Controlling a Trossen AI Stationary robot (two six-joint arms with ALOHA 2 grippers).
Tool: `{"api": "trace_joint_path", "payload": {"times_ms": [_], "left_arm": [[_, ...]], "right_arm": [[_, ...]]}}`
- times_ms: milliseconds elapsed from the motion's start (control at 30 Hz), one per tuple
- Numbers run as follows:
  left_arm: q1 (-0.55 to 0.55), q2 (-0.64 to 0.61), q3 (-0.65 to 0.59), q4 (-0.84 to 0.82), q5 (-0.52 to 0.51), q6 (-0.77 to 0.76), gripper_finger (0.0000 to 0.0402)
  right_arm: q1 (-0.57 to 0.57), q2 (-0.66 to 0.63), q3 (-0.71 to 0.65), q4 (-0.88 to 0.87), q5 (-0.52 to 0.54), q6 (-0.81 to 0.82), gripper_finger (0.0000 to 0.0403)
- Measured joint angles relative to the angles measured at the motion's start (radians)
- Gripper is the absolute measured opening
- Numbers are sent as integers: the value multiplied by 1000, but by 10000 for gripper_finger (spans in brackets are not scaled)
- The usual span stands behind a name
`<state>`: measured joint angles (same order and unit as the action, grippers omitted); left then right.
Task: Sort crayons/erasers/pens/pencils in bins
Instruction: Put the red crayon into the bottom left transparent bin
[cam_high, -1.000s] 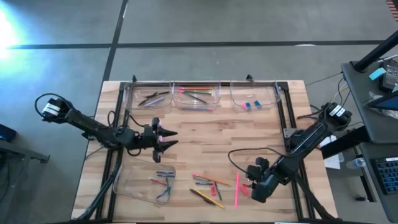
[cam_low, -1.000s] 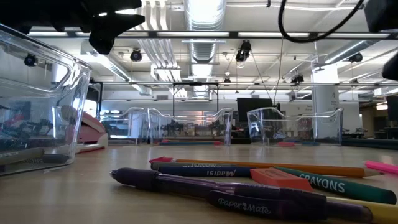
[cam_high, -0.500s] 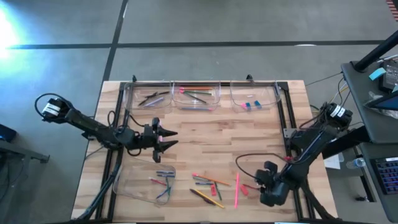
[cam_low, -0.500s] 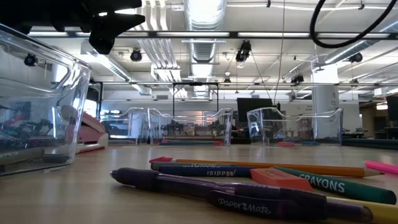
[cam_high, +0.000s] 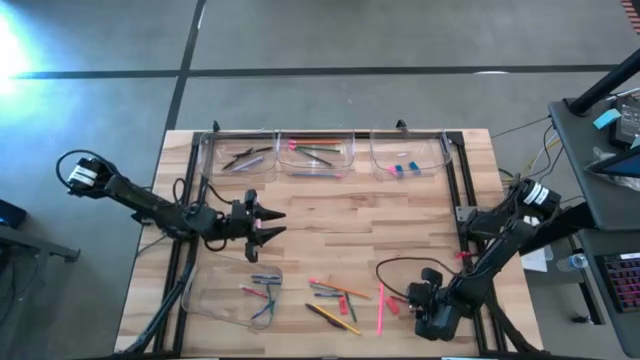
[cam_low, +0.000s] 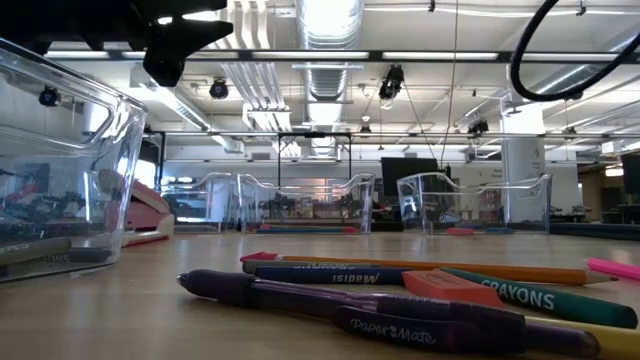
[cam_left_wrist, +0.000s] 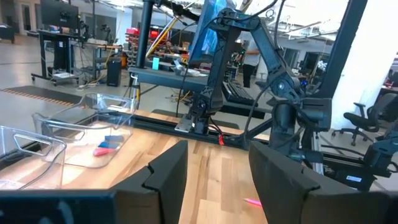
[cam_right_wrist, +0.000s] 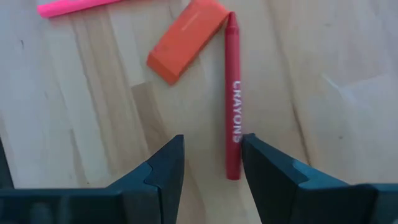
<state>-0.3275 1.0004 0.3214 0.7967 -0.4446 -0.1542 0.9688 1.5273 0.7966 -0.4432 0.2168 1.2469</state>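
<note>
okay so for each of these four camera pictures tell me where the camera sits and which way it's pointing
High: overhead, straight down on the table; both arms, left claw, right claw.
Low: at tabletop height, level across pens and crayons towards the far bins; dark arm parts overhead.
Left wrist: past its own open claw across the table to the right arm.
Right wrist: down past its open claw onto a red crayon and orange eraser.
Shared: high and left wrist both show the eraser bin.

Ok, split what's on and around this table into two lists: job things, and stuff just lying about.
Job things:
- four bins
- red crayon, under the open right gripper
- orange eraser
- pink pencil
- purple pen
- open left gripper, waiting mid-table

Lying about:
- black frame rails along the table's edge
- office chair beyond the table
</note>
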Motion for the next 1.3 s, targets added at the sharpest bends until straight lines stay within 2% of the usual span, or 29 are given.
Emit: {"api": "trace_joint_path", "payload": {"times_ms": [167, 500, 1100, 1300], "left_arm": [[-1, 0, 0, 0, 2, -23, 157], [-2, 0, 0, 1, 20, -25, 157], [-3, 0, 1, 4, 27, -50, 157], [-3, -6, 1, 0, 71, -50, 157]], "right_arm": [[3, 49, 6, -16, 0, 19, 150], [3, 172, 5, -72, -85, 18, 133], [6, 156, 3, -79, -37, 4, 131], [6, 150, 2, -83, 10, -11, 132]]}}
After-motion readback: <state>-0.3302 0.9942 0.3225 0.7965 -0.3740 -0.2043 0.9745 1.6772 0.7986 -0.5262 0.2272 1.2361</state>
